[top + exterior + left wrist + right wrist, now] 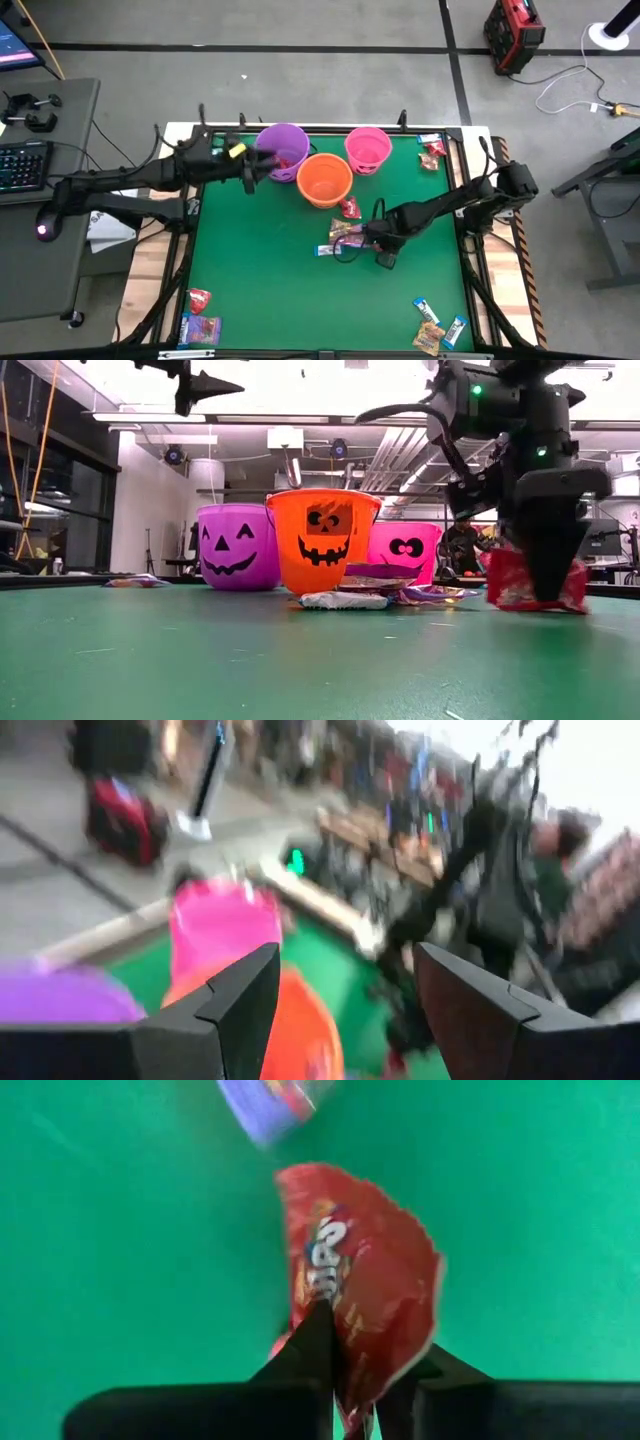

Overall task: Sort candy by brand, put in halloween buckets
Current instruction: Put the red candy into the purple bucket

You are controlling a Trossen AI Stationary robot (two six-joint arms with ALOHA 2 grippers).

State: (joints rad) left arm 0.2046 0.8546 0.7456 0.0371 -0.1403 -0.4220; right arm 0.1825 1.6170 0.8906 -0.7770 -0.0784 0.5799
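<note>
green table mat [260,270]: purple bucket [284,148], orange bucket [324,179] and pink bucket [367,148] at the far side, left gripper [258,165] beside the purple one. low view: right gripper [545,592] at the mat. left wrist: fingers [240,1000] apart. right wrist: fingers clamped on a red candy wrapper [360,1280].

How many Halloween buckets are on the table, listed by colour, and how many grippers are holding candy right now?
Purple bucket: 1
Orange bucket: 1
Pink bucket: 1
Total buckets: 3
Grippers holding candy: 1, the right gripper, shut on a red candy packet; the left gripper is open and holds nothing.
</note>
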